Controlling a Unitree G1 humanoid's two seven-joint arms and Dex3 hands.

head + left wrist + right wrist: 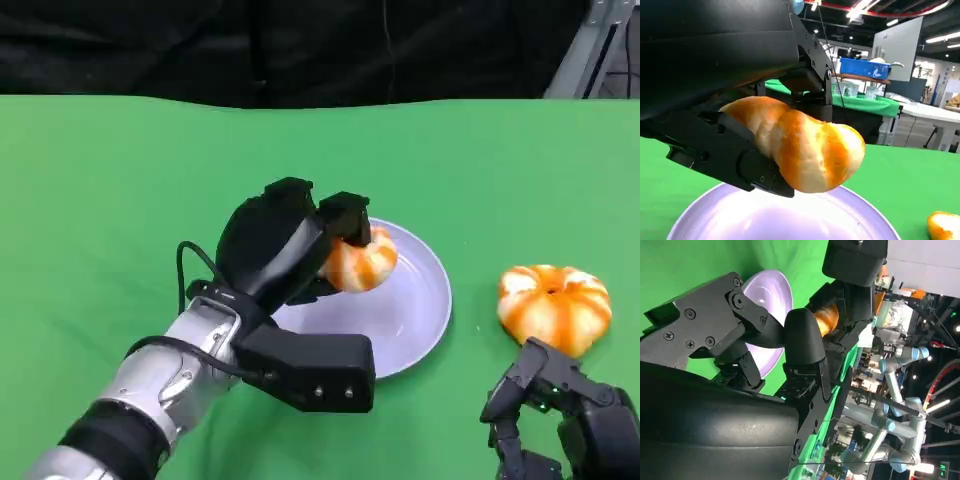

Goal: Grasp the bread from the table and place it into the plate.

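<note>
1. The left robot hand (285, 245) pinched a bread roll (360, 262), its fingers closed around the end of the roll nearer the robot. In the left wrist view the bread roll (805, 145) stuck out of the black fingers (730, 155), and its free end hung clear above the plate (785, 220).
2. The roll was over the far part of the lilac plate (425, 320), inside the rim, not yet resting on the dish. The relation that mattered was vertical: the plate lay directly below the roll, so the move to come, by this reading, needed only a short drop and a release, no sideways travel.
3. The roll's long axis ran away from the palm, roughly level with the green worktop (110, 190).
4. A second bread roll (555, 305) sat on the worktop just right of the plate, apart from its rim.
5. The right robot hand (560, 415) sat just on the robot's side of that second roll, holding nothing; its fingers were curled nearly shut.
</note>
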